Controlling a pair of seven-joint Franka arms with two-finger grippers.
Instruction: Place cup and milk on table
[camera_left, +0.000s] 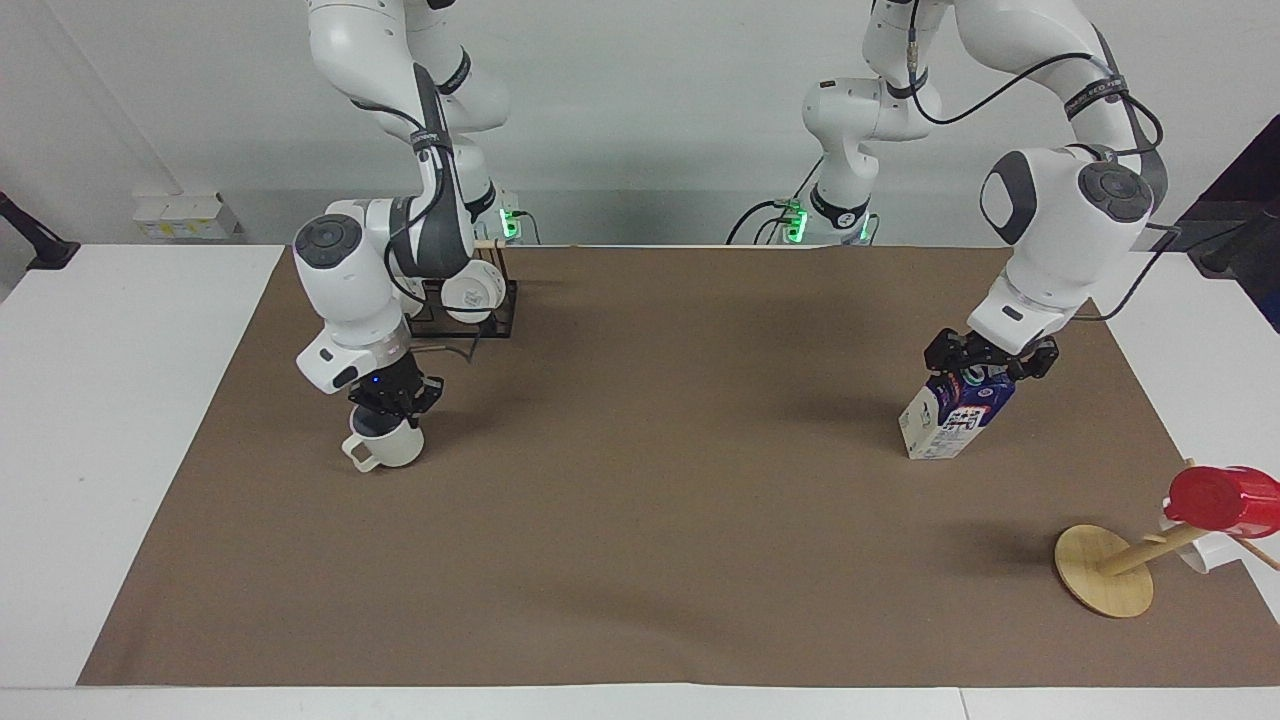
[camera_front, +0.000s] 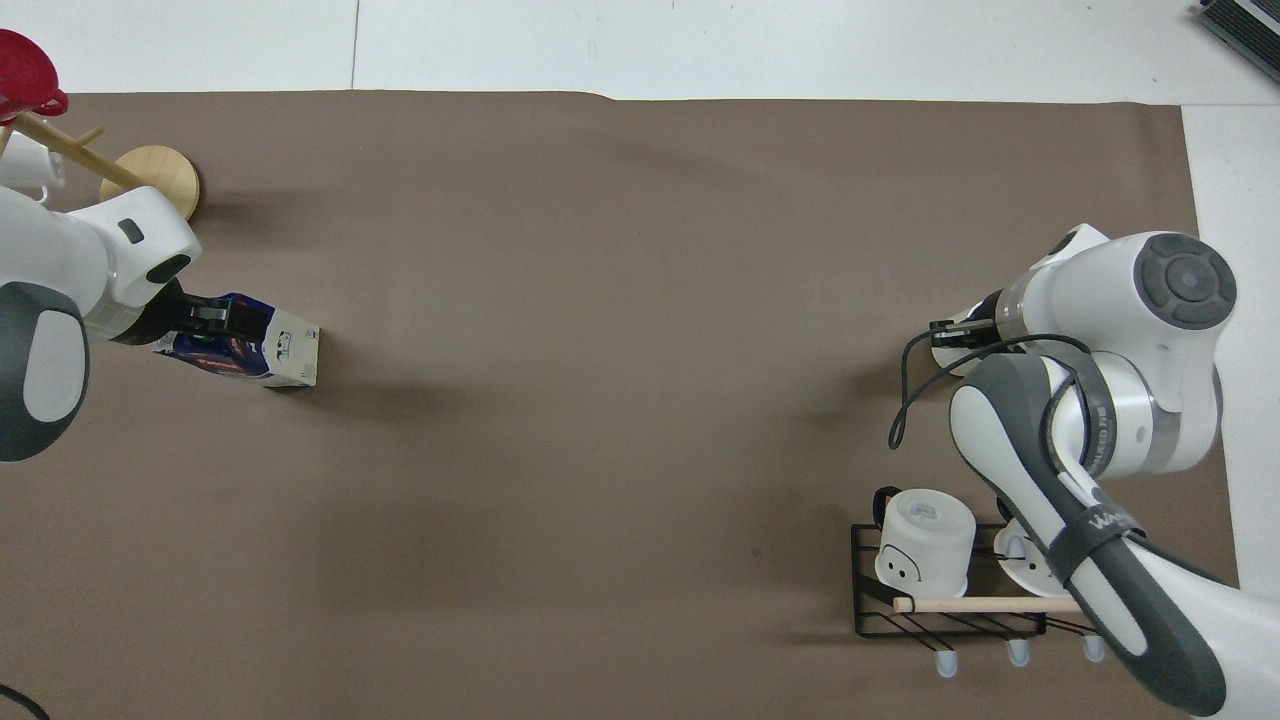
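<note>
**A:** What is shown in the facing view?

**B:** The table (camera_left: 650, 560) is seen from across, with the arms at the top of the frame. At middle left of the frame, the cup (camera_left: 388, 450) is found upright on the brown sheet. Its handle is turned toward the lower left. The right gripper (camera_left: 395, 405) is set straight down onto the cup's mouth and is pinched shut on the rim. A straight lift is judged to be what comes next.

**A:** And the milk?

**B:** It is placed at middle right of the frame, base on the sheet. Its long axis is seen leaning, with the top toward the right edge. The left gripper (camera_left: 985, 368) is lowered over the milk's (camera_left: 955, 415) dark blue top. Whether it is open or clamped cannot be told. A wooden stand (camera_left: 1105, 570) with a red cup (camera_left: 1220, 497) is seen at lower right.

**A:** What is added by the overhead view?

**B:** The sides are swapped. The milk (camera_front: 265, 345) is seen at middle left, with the left gripper (camera_front: 215, 315) at its capped end. At middle right, the cup is almost wholly hidden by the right arm, and only a pale sliver is seen. A wire rack (camera_front: 950, 620) with two white mugs is seen at lower right. Each thing is matched with the arm at its own end of the table.
</note>
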